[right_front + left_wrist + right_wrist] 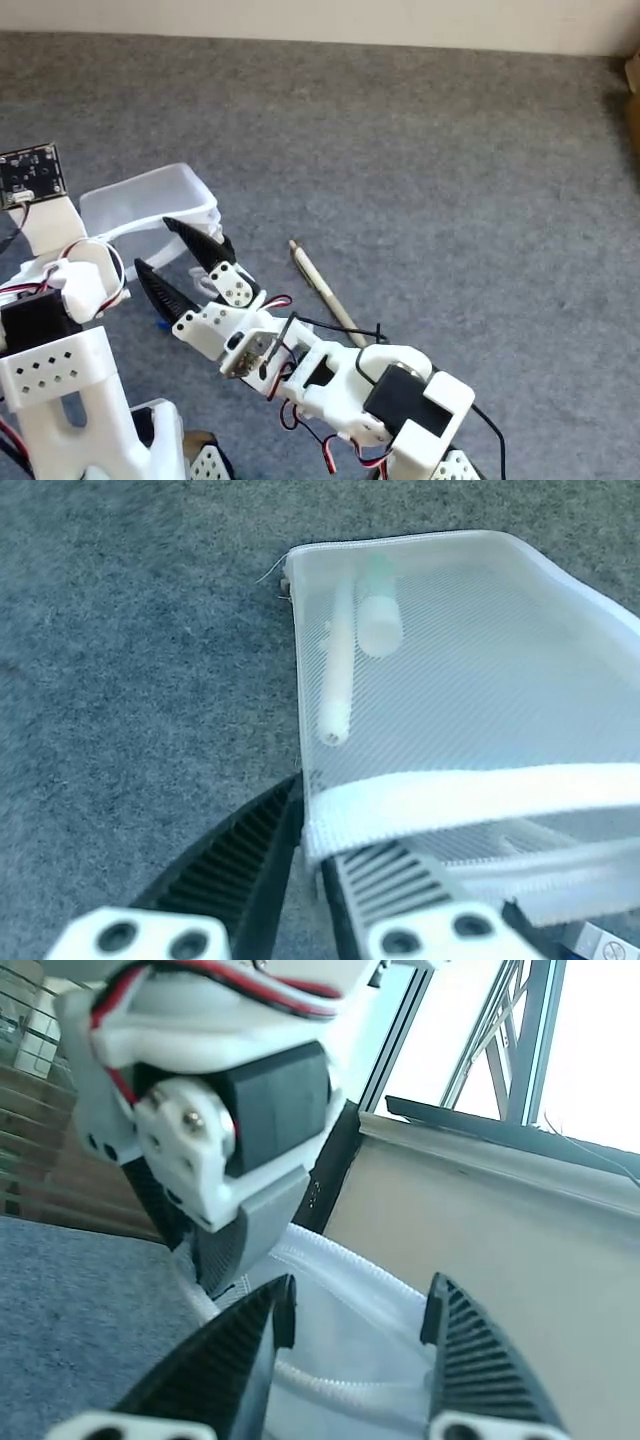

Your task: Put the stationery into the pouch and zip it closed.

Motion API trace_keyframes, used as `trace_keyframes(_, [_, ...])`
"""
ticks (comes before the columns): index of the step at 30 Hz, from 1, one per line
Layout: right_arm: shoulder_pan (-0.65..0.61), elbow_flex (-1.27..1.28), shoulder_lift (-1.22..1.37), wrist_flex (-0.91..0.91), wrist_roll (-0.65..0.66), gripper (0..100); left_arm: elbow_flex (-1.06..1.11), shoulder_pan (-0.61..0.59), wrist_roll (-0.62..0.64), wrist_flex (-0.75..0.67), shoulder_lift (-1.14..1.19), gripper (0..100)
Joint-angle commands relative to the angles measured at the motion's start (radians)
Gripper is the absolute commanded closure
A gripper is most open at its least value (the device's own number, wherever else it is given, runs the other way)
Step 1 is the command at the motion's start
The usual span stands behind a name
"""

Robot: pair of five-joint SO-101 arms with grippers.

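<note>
Pinching the pouch (150, 205) by its rim, the left tool (310, 810) could lose it if the right tool (151, 243), jaws apart and empty at the pouch mouth, snags its fabric. The pen (325, 285) lies near the pouch, outside.

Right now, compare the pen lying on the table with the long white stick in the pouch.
The pen lies bare on the grey table; the white stick is inside the mesh pouch, seen through its wall. The pen looks cream-coloured; the white stick is plain white. Both are slim and straight.
</note>
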Motion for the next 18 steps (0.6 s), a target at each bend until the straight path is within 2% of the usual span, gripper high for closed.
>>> trace_keyframes(1, [-0.008,-0.001,-0.053,0.005,0.014,83.2,-0.008,-0.018,-0.009,-0.02,-0.002,99])
trace_keyframes(8, [-0.008,0.082,-0.208,0.018,0.012,86.9,-0.008,-0.015,-0.008,-0.02,-0.002,99])
trace_keyframes(13, [-0.001,0.104,-0.298,0.15,0.011,91.8,-0.008,-0.013,-0.006,-0.02,-0.002,99])
trace_keyframes(18, [-0.002,0.108,-0.36,0.153,0.011,97.1,-0.008,-0.013,-0.006,-0.02,-0.002,99])
